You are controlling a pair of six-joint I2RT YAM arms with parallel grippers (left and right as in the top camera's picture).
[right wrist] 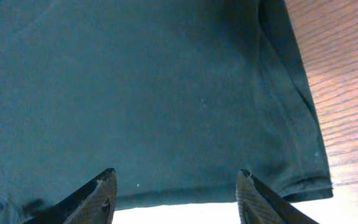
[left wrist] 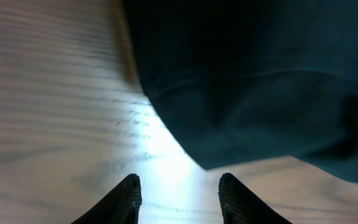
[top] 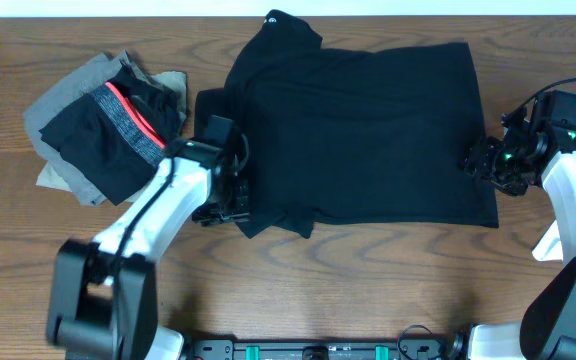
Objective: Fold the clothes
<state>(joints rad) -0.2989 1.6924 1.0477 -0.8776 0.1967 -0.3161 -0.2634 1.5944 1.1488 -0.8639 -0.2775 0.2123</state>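
Overhead, the black T-shirt (top: 368, 130) lies spread on the tabletop (top: 368, 290); left gripper (left wrist: 179, 180) parted and empty beside its edge, right gripper (right wrist: 176, 174) spread wide over the hem.

We are finding open table (top: 368, 285) along the near edge; the black T-shirt (top: 368, 130) and clothes pile (top: 98, 135) are blocking the back.

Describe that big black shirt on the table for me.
The black T-shirt is plain, soft-looking fabric with stitched hems. It lies mostly flat on the wooden table, rumpled along its left side, with a small white label at its far end. The left end effector and right end effector sit at its sides, both open.
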